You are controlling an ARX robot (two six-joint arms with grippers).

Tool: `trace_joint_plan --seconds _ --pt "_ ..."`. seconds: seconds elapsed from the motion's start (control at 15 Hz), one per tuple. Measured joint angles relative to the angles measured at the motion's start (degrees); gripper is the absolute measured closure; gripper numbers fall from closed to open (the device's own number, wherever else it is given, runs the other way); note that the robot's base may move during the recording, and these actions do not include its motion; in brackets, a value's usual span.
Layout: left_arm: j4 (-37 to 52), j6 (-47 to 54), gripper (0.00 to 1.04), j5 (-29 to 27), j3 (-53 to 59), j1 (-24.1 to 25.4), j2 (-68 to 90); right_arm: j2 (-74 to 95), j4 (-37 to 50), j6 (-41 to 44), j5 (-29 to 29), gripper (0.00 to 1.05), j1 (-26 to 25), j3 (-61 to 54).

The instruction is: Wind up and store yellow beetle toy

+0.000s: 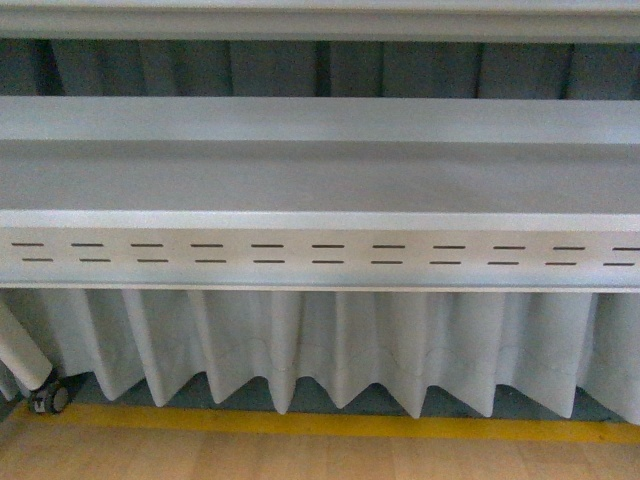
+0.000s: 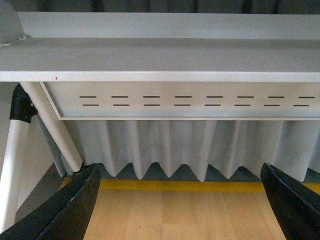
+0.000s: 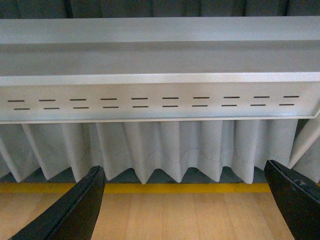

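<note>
Grey table [image 1: 320, 180] fills the front view, seen edge-on from low down. Under its top runs a slotted panel [image 1: 320, 255], w/ a pale pleated curtain [image 1: 330, 345] hanging behind and below. A yellow line [image 1: 330, 425] marks the wood floor [image 1: 300, 460], and a table leg [image 1: 22, 350] on a caster [image 1: 50, 398] shows at the far left. Neither arm is in the front view.

Left gripper [image 2: 180, 170]: jaws spread wide, nothing btwn them. Its dark fingers [image 2: 75, 200] sit at the frame's two lower corners, aimed at the panel and curtain. Right gripper [image 3: 185, 170]: same, wide apart and empty, w/ only floor and curtain showing btwn its fingers [image 3: 75, 205].

Yellow beetle toy: not in any of the three views. The tabletop is seen too edge-on to show what's on it, so I can't tell where the toy is.

Progress, as a judgement: no sign of winding or storing. Both claws are empty and low in front of the table, w/ no container in view. It reads as the very start, or else everything is done out of view; these pics can't settle which. If it's the start, everything is left: find the toy, grasp it, wind it, put it away.
</note>
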State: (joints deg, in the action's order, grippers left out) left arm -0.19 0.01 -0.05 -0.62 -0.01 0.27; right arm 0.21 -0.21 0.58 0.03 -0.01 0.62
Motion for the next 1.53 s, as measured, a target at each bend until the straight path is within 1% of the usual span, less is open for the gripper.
trace_joint_plan --seconds 1.53 --pt "0.0 0.0 0.07 0.0 0.0 0.0 0.0 0.0 -0.1 0.0 0.0 0.07 0.0 0.0"
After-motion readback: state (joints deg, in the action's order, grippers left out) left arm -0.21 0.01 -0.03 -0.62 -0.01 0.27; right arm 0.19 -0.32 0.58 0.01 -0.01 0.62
